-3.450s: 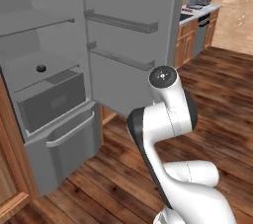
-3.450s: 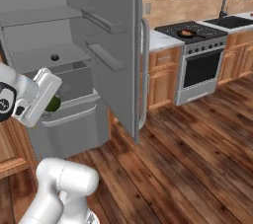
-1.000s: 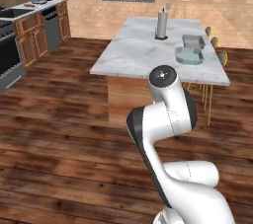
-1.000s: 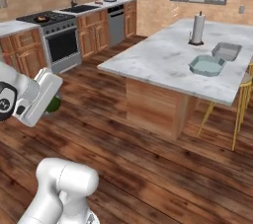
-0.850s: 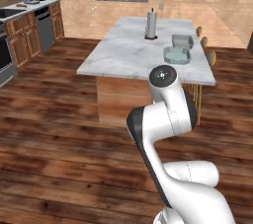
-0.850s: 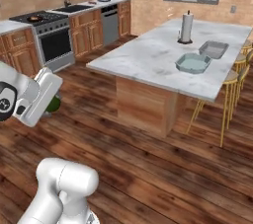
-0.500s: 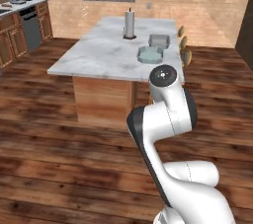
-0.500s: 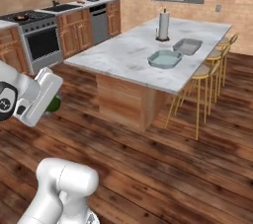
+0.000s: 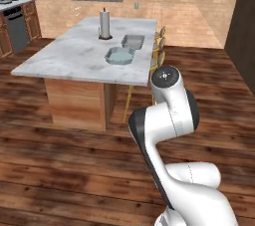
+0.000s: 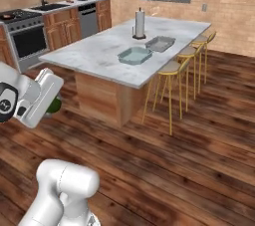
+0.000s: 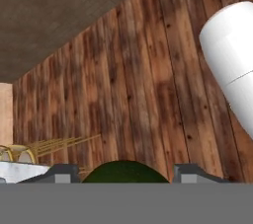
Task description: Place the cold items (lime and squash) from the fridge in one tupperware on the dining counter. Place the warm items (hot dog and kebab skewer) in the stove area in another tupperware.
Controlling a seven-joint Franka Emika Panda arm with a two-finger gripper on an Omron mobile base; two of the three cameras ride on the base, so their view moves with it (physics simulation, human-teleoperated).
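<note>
Home kitchen, marble island (image 10: 99, 53), bar stools (image 10: 172, 68), stove (image 10: 22, 28), dishwasher (image 10: 92, 18)

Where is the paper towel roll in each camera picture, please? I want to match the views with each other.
Left base view: the paper towel roll stands upright at the far part of the dining counter, upper left of the picture.
Right base view: it stands upper centre, at the counter's far side.
Hand view: not in it.
Shared landmark: the two tupperware containers just beside the roll.
</note>
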